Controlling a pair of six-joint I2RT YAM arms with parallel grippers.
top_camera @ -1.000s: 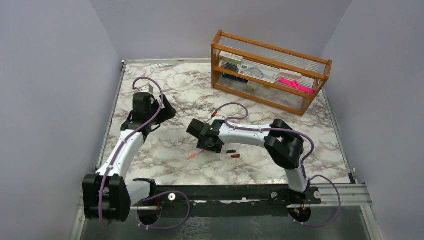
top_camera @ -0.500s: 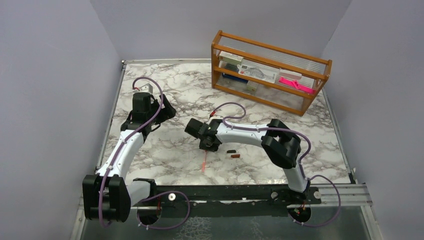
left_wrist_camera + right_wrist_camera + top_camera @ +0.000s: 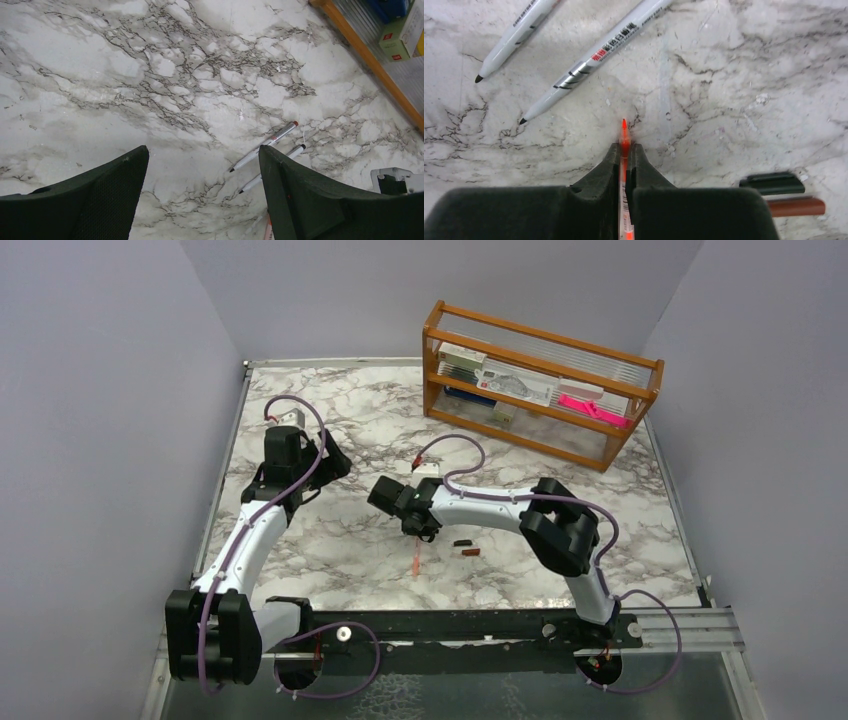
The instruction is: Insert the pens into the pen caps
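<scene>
My right gripper [image 3: 624,148] is shut on the translucent orange-red pen [image 3: 624,136], whose tip sticks out just past the fingertips and points at the marble. In the top view the pen [image 3: 415,562] trails from that gripper [image 3: 417,528] toward the near edge. Two silvery-grey pens [image 3: 516,35] [image 3: 594,57] lie side by side ahead and to the left. The black cap [image 3: 772,183] and dark red cap [image 3: 796,206] lie together to the right, also seen from above [image 3: 461,542] [image 3: 470,552]. My left gripper [image 3: 202,150] hovers open and holds nothing, both grey pens [image 3: 265,145] [image 3: 250,185] beyond it.
A wooden shelf rack [image 3: 540,390] with boxes and a pink strip stands at the back right, its edge [image 3: 370,60] also in the left wrist view. Walls close in the marble table [image 3: 330,560] on three sides.
The right jaws closed onto the orange-red pen, which swung from lying slanted to the left to pointing at the near edge. The left arm stayed still.
</scene>
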